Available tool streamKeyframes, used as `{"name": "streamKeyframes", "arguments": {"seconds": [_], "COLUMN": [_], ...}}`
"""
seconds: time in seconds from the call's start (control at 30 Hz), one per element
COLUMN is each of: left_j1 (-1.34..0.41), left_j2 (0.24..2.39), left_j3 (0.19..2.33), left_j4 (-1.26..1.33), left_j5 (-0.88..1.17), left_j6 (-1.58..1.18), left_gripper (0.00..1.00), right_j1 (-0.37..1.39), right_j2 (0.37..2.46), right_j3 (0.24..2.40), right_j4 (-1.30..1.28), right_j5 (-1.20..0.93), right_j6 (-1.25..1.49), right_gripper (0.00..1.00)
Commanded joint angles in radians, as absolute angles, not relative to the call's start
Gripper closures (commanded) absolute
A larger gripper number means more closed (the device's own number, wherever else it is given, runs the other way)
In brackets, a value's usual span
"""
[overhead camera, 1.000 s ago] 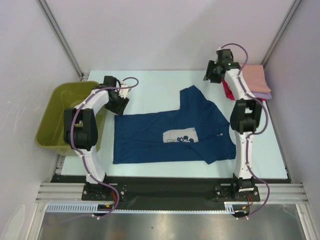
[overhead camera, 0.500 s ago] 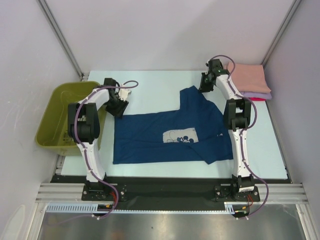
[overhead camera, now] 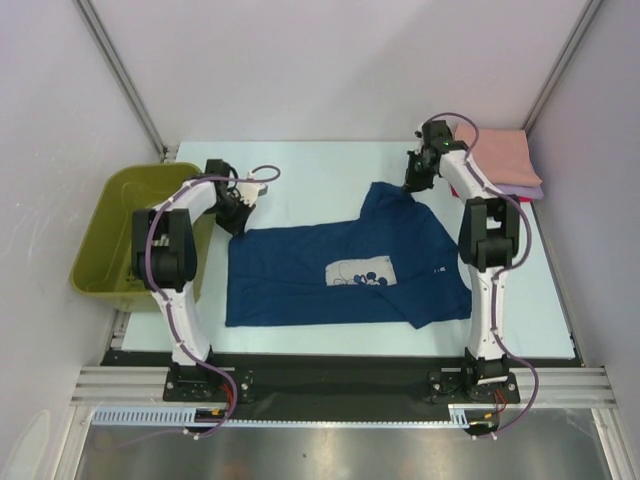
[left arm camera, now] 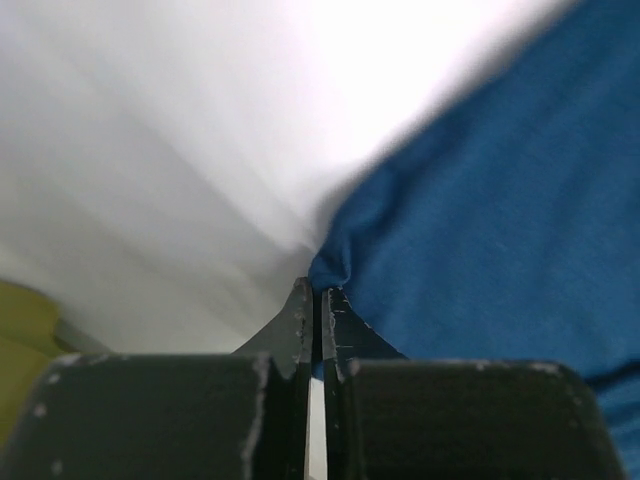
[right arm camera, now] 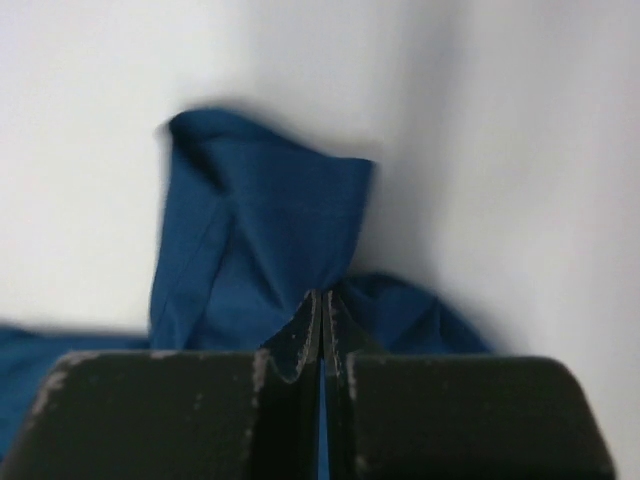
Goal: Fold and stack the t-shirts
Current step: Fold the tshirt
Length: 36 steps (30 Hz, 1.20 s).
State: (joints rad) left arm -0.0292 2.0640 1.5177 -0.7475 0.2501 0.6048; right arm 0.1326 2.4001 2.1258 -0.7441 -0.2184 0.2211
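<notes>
From above, the navy t-shirt [overhead camera: 345, 265] lies flat just beside the olive basket [overhead camera: 105, 215]. Left wrist view: my left gripper [left arm camera: 312, 290], jaws closed, pinches the shirt corner nearest the basket. Right wrist view: my right gripper [right arm camera: 320, 297] is clamped on the sleeve farthest from the basket

Lavender t-shirt [overhead camera: 529, 189] mostly under peach t-shirt [overhead camera: 495, 152]; navy t-shirt [left arm camera: 500, 200] blurry in left wrist view.
</notes>
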Motion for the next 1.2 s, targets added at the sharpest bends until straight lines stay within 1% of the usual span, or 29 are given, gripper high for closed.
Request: {"name": "streamKeyframes", "arguments": {"seconds": [0.0, 0.03, 0.07, 0.1, 0.2, 0.23, 0.37, 0.57, 0.7, 0.8, 0.9, 1.07, 1.17], "left_j1": [-0.037, -0.041, -0.044, -0.049, -0.051, -0.051, -0.052, -0.061, -0.061, -0.061, -0.061, -0.057, -0.055], "left_j2": [1.886, 1.818, 1.818, 1.754, 1.674, 1.642, 1.579, 1.540, 1.532, 1.528, 1.531, 1.549, 1.557], "left_j3": [1.436, 1.383, 1.353, 1.326, 1.234, 1.206, 1.134, 1.022, 0.974, 0.966, 0.972, 1.043, 1.065], "left_j4": [-0.710, -0.694, -0.693, -0.681, -0.686, -0.696, -0.729, -0.707, -0.678, -0.663, -0.647, -0.641, -0.637], "left_j5": [0.365, 0.367, 0.367, 0.367, 0.368, 0.370, 0.354, 0.319, 0.269, 0.256, 0.261, 0.253, 0.244], "left_j6": [0.705, 0.748, 0.749, 0.791, 0.860, 0.876, 0.963, 1.055, 1.080, 1.091, 1.086, 1.066, 1.077], "left_gripper": [1.00, 1.00, 1.00, 1.00, 1.00, 1.00, 1.00, 1.00, 1.00, 0.99, 0.99, 0.99, 0.99], "right_j1": [0.143, 0.143, 0.144, 0.144, 0.158, 0.163, 0.172, 0.173, 0.164, 0.146, 0.146, 0.140, 0.121], "right_j2": [2.108, 2.015, 2.014, 1.920, 1.792, 1.720, 1.568, 1.442, 1.399, 1.371, 1.370, 1.341, 1.321], "right_j3": [1.957, 1.906, 1.841, 1.728, 1.550, 1.443, 1.247, 1.024, 0.921, 0.900, 0.905, 0.942, 0.962], "right_j4": [-0.721, -0.715, -0.715, -0.700, -0.678, -0.675, -0.695, -0.681, -0.675, -0.675, -0.684, -0.725, -0.764], "right_j5": [-0.166, -0.155, -0.153, -0.155, -0.153, -0.146, -0.104, -0.068, -0.028, -0.022, -0.023, -0.002, 0.052], "right_j6": [0.181, 0.184, 0.193, 0.201, 0.236, 0.261, 0.302, 0.347, 0.409, 0.416, 0.423, 0.430, 0.426], "right_gripper": [1.00, 1.00, 1.00, 1.00, 1.00, 1.00, 1.00, 1.00, 1.00, 1.00, 1.00, 1.00, 1.00]}}
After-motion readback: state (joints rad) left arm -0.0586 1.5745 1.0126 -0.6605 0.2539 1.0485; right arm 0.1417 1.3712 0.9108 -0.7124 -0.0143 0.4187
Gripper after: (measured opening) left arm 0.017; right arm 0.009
